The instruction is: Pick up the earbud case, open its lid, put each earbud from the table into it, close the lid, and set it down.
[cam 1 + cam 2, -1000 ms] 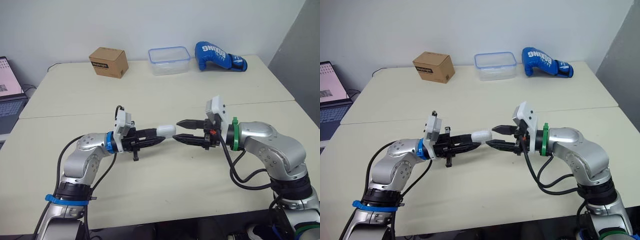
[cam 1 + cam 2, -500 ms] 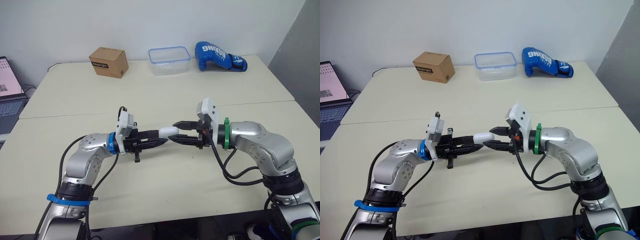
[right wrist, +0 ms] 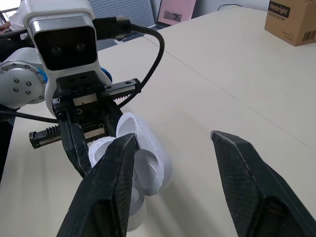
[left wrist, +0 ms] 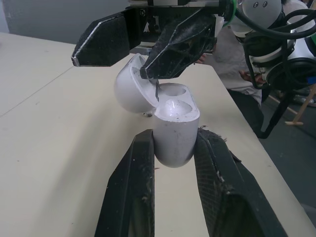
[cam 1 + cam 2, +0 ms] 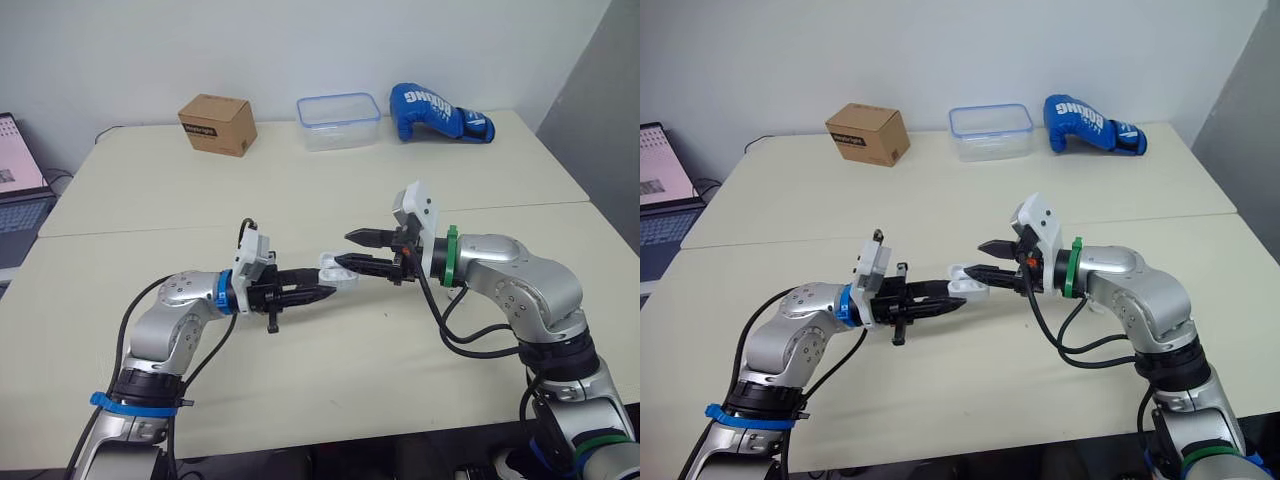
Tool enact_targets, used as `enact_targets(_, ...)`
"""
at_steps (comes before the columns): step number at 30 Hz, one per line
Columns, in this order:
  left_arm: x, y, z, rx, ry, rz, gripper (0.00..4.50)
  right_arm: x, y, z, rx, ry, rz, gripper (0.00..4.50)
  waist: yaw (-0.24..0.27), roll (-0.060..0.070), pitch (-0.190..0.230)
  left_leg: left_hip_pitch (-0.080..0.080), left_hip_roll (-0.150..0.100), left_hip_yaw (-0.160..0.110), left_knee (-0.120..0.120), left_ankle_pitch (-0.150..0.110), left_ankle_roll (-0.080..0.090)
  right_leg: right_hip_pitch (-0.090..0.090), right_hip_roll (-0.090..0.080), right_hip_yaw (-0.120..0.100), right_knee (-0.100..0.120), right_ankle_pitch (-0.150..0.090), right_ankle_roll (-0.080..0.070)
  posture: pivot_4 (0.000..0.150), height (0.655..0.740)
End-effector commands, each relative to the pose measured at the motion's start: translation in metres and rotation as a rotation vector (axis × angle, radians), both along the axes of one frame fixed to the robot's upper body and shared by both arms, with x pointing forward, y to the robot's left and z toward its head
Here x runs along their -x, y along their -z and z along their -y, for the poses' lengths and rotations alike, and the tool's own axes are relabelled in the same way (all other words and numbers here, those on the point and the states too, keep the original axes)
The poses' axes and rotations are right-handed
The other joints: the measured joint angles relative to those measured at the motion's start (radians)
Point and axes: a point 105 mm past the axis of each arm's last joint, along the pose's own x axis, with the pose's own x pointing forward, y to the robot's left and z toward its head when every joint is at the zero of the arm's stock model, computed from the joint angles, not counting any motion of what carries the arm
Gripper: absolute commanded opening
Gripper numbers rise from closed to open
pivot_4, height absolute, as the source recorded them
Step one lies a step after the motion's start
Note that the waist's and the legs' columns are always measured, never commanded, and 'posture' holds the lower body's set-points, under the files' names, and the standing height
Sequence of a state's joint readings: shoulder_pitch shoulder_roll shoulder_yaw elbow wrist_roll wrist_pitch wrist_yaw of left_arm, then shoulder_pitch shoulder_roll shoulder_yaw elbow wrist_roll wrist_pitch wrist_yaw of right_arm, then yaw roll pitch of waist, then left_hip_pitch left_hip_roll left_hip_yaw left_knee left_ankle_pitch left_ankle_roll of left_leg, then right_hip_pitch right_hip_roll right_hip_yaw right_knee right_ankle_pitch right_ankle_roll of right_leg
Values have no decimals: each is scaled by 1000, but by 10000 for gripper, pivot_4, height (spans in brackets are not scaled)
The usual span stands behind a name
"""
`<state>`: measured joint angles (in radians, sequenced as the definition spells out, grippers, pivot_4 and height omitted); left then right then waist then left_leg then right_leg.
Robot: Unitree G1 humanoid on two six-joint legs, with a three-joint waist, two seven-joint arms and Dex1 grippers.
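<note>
My left gripper [image 5: 322, 291] is shut on the base of the white earbud case [image 5: 336, 271], holding it just above the table's middle. The case's lid [image 4: 129, 89] stands open, tipped back from the base [image 4: 173, 132], and two rounded wells show inside. My right gripper [image 5: 343, 250] faces the left one from the right and is open. Its lower finger [image 4: 180, 42] touches the rim of the open lid, while its upper finger [image 4: 105, 42] hangs free above the lid. In the right wrist view the case [image 3: 144, 168] lies at the tip of the left black finger.
Along the table's far edge stand a cardboard box [image 5: 217, 124], a clear plastic container with a blue rim [image 5: 338, 121] and a blue boxing glove [image 5: 440, 113]. A laptop [image 5: 15, 190] sits off the left side. A seam [image 5: 150, 228] crosses the table [image 5: 300, 380].
The case was closed a second ago and its lid now stands open. My right gripper moved left to the case. The left gripper kept its hold.
</note>
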<state>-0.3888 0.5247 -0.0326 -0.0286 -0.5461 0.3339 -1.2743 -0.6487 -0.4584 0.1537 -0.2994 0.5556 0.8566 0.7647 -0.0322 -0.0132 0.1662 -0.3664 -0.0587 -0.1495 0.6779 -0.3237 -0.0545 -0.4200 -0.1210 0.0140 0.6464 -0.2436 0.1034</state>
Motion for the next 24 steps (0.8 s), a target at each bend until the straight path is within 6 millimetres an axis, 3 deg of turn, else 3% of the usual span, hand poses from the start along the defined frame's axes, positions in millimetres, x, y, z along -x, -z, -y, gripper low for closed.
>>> enact_targets(1, 3, -9, 1, 16, 14, 50, 8011, 1, -16, 1, -25, -11, 53, 24873, 0, 0, 0, 0, 0, 0, 0, 0, 0, 0, 0, 0, 0, 0, 0, 1500, 7307)
enact_targets(6, -8, -12, -3, 37, -44, 69, 8011, 18, -27, 8, -19, -111, 45, 24873, 2, 0, 0, 0, 0, 0, 0, 0, 0, 0, 0, 0, 0, 0, 0, 1500, 7307)
enact_targets(11, -19, -20, -4, 65, -66, 95, 8011, 10, -35, 31, 75, -72, 52, 24873, 2, 0, 0, 0, 0, 0, 0, 0, 0, 0, 0, 0, 0, 0, 0, 1500, 7307)
enact_targets(19, -31, -25, -7, 67, -71, 107, 8011, -15, -5, 98, 381, 106, 51, 24873, 1, 0, 0, 0, 0, 1, 0, 0, 0, 0, 0, 0, -1, 0, 0, 1500, 7307)
enact_targets(24, -31, -22, -1, 60, -47, 109, 8011, -19, 18, 120, 502, 136, 35, 24873, 1, 0, 0, 0, 0, 2, 0, 0, 0, 0, 0, 0, -1, 0, 0, 1500, 7307)
